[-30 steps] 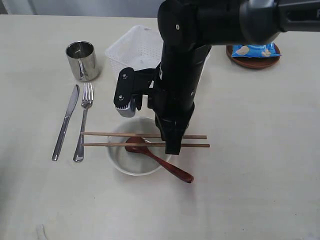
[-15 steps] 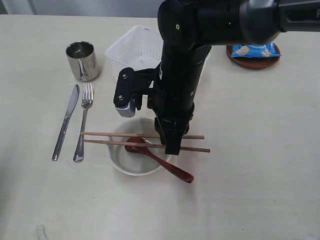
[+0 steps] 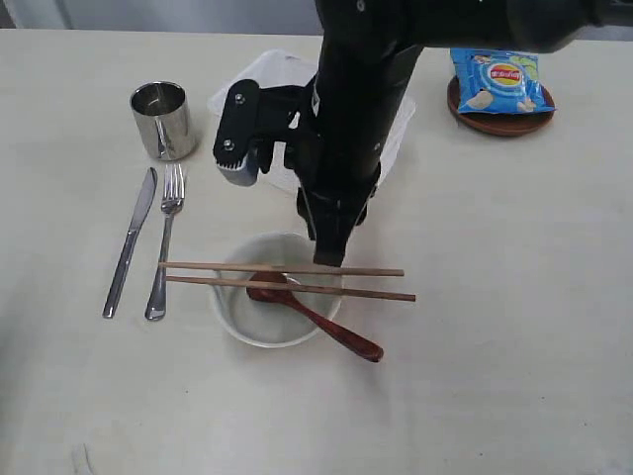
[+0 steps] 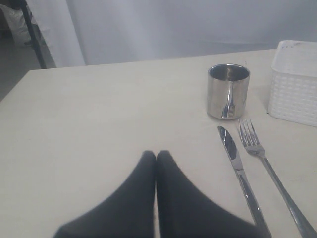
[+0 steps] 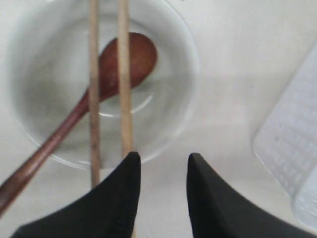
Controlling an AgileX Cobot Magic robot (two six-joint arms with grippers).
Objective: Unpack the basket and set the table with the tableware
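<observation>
Cream surface [image 3: 514,327], grey backdrop [image 4: 173,25] behind. Right claw [image 5: 161,159] parted, empty, above 2 chopsticks [image 5: 123,74] on bowl [image 5: 184,89]. Left claw [image 4: 156,154] closed, empty.

The worktop [image 3: 514,376] is plain cream-white. The basket [image 3: 259,87] is white, its sides patterned with a fine perforated lattice. At far left, the cup [image 3: 161,121] is mirror-bright steel with dark reflections. The knife [image 3: 130,242] and fork [image 3: 165,237] are the same silvery steel. The bowl [image 3: 242,322] is pale off-white. The two chopsticks [image 3: 218,265] are light brown wood, and the spoon [image 3: 336,332] is a glossy reddish-brown. At far right, the plate [image 3: 499,127] is dark brown. The chip bag [image 3: 497,81] is bright blue with a red-and-yellow logo and pale yellow chips printed on it. The arm [image 3: 346,119], the left hand [image 4: 156,158] and the right hand [image 5: 161,163] are black.
</observation>
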